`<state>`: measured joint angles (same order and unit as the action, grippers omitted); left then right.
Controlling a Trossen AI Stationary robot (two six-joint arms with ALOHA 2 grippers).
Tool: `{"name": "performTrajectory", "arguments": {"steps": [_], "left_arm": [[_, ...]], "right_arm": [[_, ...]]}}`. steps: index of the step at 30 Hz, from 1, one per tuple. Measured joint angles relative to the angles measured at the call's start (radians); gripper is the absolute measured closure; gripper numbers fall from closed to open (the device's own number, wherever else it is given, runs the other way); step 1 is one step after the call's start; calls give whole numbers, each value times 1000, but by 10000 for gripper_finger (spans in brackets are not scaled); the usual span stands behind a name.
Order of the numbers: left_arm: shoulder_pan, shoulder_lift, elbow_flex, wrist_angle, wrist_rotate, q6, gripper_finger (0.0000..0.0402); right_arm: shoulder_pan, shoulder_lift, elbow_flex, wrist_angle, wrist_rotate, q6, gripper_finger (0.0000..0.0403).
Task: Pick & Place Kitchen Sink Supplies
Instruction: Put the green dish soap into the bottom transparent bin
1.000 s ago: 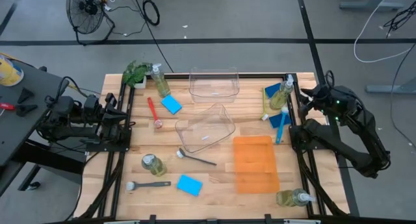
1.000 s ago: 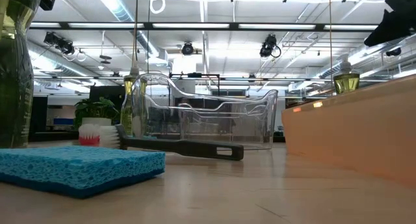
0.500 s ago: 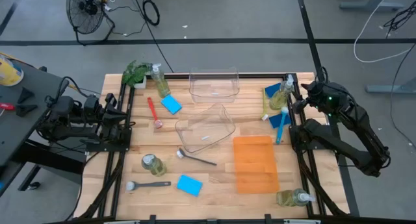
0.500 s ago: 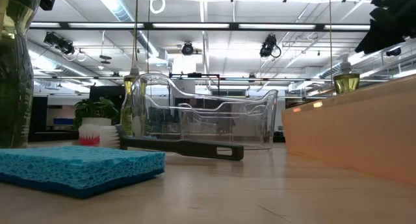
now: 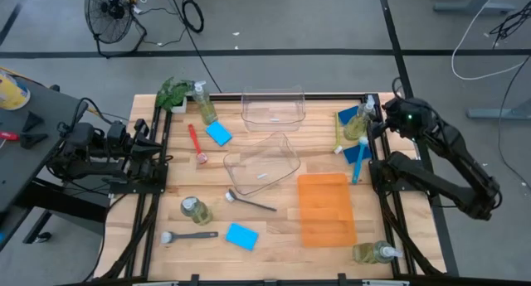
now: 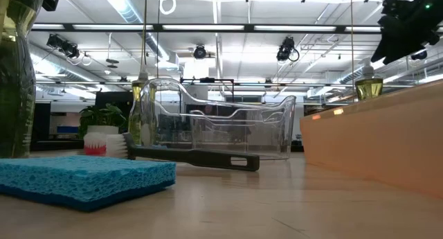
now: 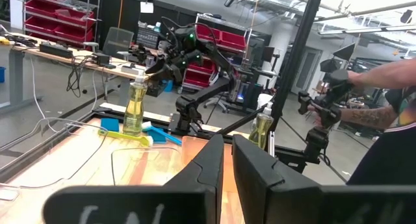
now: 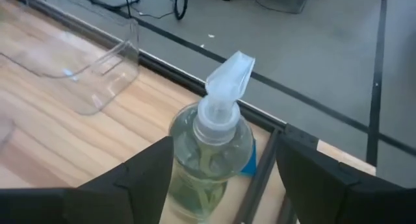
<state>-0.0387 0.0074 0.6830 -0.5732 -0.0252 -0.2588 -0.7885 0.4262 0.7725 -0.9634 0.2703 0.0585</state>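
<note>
My right gripper [image 8: 224, 185] is open, one finger on either side of a clear pump bottle of yellow-green liquid [image 8: 211, 149] without touching it. That bottle [image 5: 358, 120] stands at the table's far right, with the right gripper [image 5: 387, 120] just right of it and high in the low view [image 6: 407, 21]. Other bottles stand far left [image 5: 203, 104] and near left [image 5: 196, 210]; one stands near right [image 5: 375, 253]. Blue sponges [image 5: 219, 134] [image 5: 241, 235] and brushes, red [image 5: 196, 143] and dark grey [image 5: 249, 201], lie flat on the wood. My left gripper [image 7: 227, 172] waits shut at the left edge.
Two clear bins sit mid-table, one upright at the far edge [image 5: 273, 106], one tilted [image 5: 261, 162]. A flat orange tray [image 5: 325, 207] lies right of centre. A leafy plant [image 5: 174, 93] is at the far left corner. A person's arm [image 7: 364, 113] shows beyond the table.
My right gripper has moved toward the table's left, closing in on the far-right pump bottle, and shows lower and farther into the low view. Nothing on the table has moved.
</note>
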Motion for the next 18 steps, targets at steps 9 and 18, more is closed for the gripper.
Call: {"name": "performTrajectory", "arguments": {"steps": [9, 18], "left_arm": [[0, 0, 0, 0, 0, 0, 365], [0, 0, 0, 0, 0, 0, 365]], "right_arm": [[0, 121, 75, 3, -1, 135, 133], [0, 217, 80, 42, 10, 194, 133]]}}
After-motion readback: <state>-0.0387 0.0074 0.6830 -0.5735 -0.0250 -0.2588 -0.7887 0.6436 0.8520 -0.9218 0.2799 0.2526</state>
